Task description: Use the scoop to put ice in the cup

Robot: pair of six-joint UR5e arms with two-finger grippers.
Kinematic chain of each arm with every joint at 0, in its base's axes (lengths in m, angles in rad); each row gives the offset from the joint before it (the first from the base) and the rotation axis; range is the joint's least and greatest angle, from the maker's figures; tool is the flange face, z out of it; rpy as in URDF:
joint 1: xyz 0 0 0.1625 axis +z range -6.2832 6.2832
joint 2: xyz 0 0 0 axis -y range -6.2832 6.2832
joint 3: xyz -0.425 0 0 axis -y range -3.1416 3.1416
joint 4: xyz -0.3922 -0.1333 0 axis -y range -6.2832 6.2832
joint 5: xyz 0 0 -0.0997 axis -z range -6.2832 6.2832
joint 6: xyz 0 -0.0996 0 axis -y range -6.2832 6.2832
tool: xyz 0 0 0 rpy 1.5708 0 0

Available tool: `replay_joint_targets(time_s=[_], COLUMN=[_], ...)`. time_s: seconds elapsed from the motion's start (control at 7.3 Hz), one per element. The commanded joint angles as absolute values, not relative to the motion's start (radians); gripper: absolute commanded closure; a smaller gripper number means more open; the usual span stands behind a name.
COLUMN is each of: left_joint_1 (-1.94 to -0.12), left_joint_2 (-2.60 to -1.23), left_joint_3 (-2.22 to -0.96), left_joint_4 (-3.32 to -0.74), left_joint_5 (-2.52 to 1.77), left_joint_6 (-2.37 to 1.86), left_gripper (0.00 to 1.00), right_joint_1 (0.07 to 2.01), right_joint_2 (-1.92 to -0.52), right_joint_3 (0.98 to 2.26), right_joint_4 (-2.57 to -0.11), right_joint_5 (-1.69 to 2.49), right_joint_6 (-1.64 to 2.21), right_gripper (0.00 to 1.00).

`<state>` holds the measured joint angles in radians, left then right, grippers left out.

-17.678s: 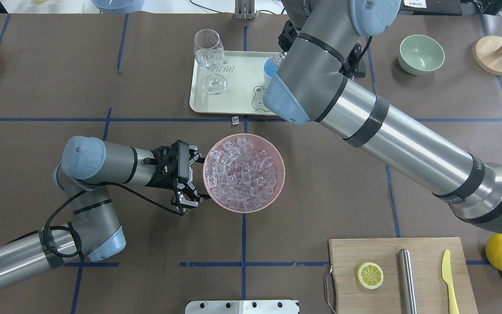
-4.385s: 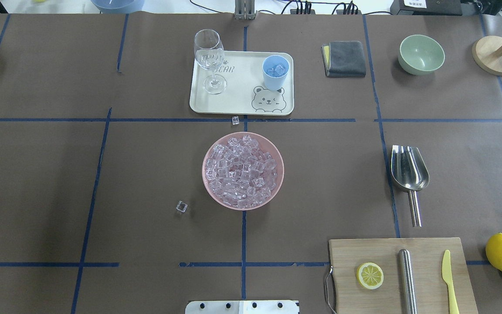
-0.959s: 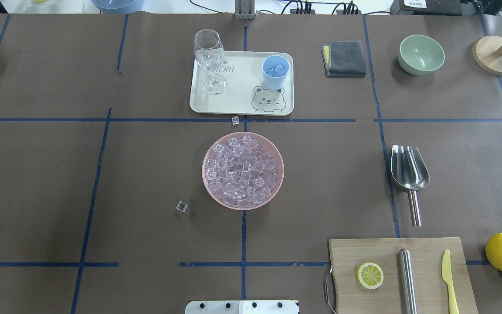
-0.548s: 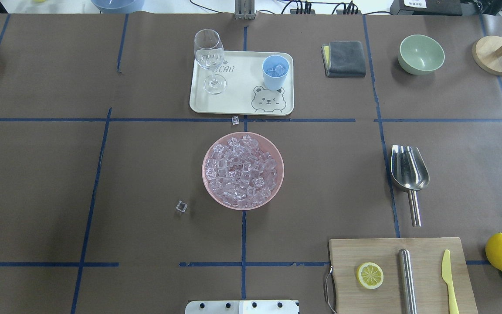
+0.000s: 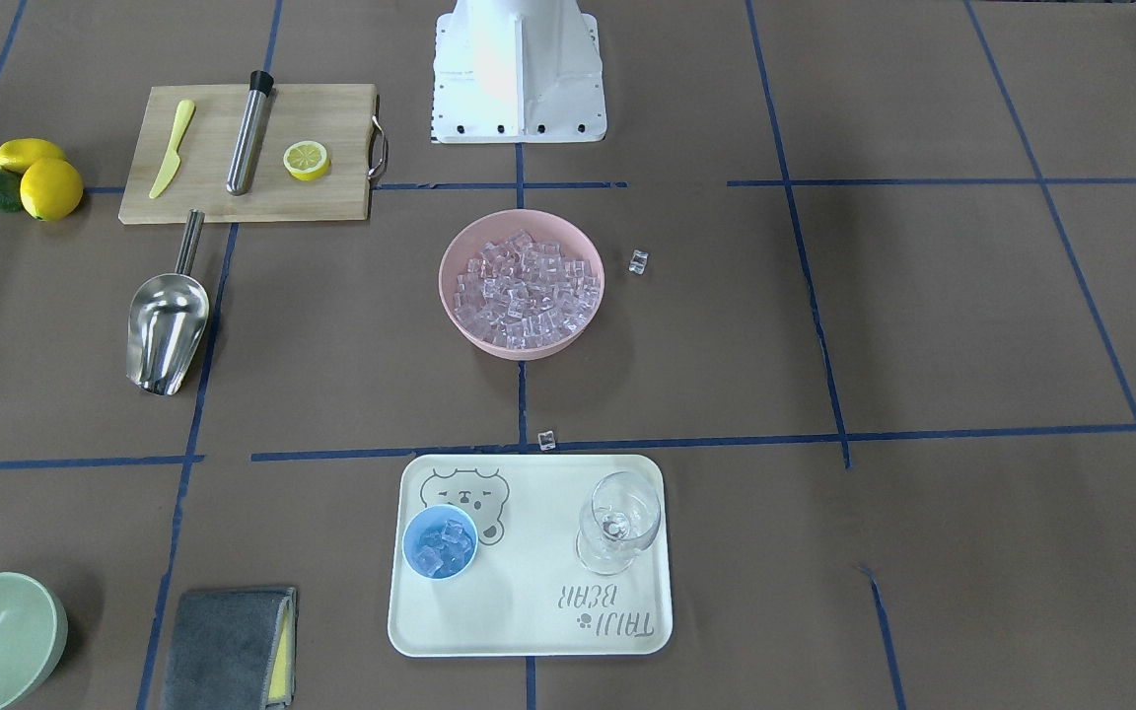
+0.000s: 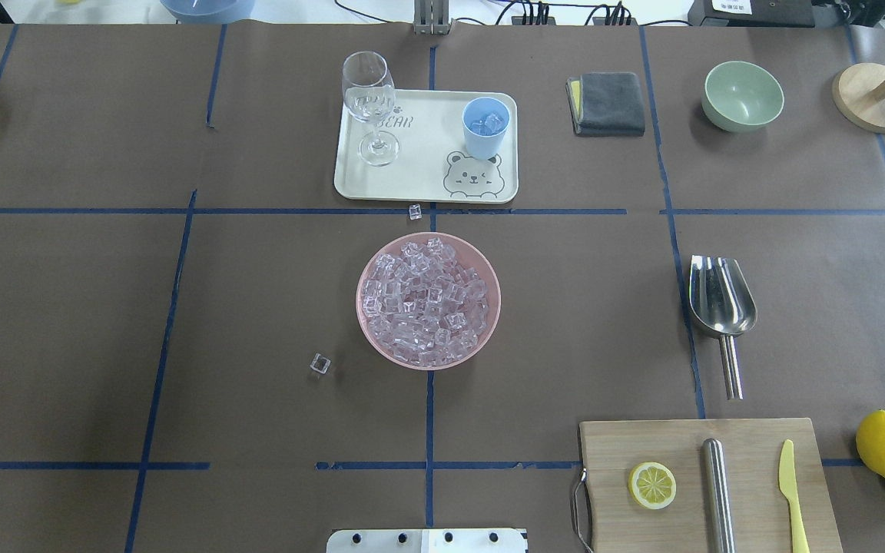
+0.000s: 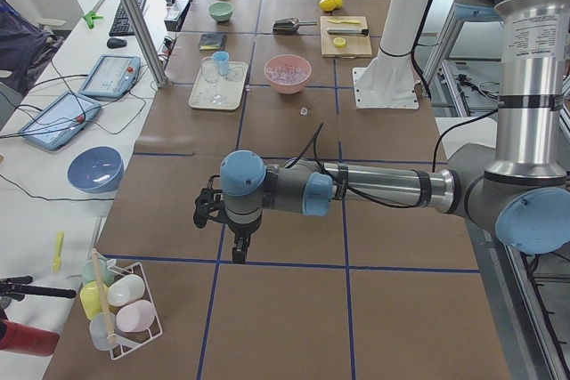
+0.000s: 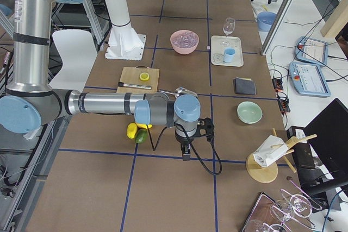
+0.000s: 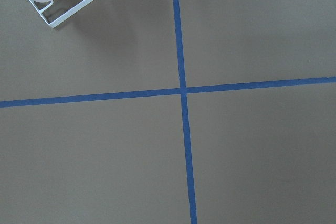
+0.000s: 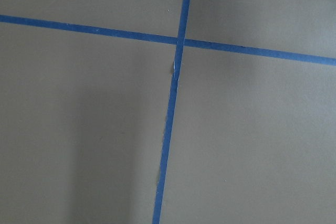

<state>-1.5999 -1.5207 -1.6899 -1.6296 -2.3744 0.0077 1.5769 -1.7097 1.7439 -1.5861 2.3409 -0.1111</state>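
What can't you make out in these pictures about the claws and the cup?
Left claw: shows only in the exterior left view, small and dark, so open or shut cannot be told.
Right claw: shows only in the exterior right view, with the same doubt.
Cup: in both table views its wall hides how deep the ice goes.
Wrist views: only taped table paper, no fingers.

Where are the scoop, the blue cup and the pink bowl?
scoop point(image 6: 721, 296), overhead view, inside its trough.
cup point(image 6: 486, 146), overhead view, on its outer wall.
bowl point(image 5: 521, 347), front-facing view, on its near outer wall.
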Motion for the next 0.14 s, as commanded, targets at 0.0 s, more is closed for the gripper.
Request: replay_joint_targets(time_s=[0.0], left_joint_1=[-1.6], left_joint_2=[-1.52], left_joint_3=[-1.689], left_joint_4=[-1.629], left_joint_5=[-2.375], left_joint_6=[0.008], left_gripper=[0.0], right_joint_1=[1.577], right_joint_2=[-1.716], right_joint_3=[1.747], right_joint_4=[-1.586], right_joint_5=[2.342], right_joint_6=[-0.112], right_gripper=[0.0])
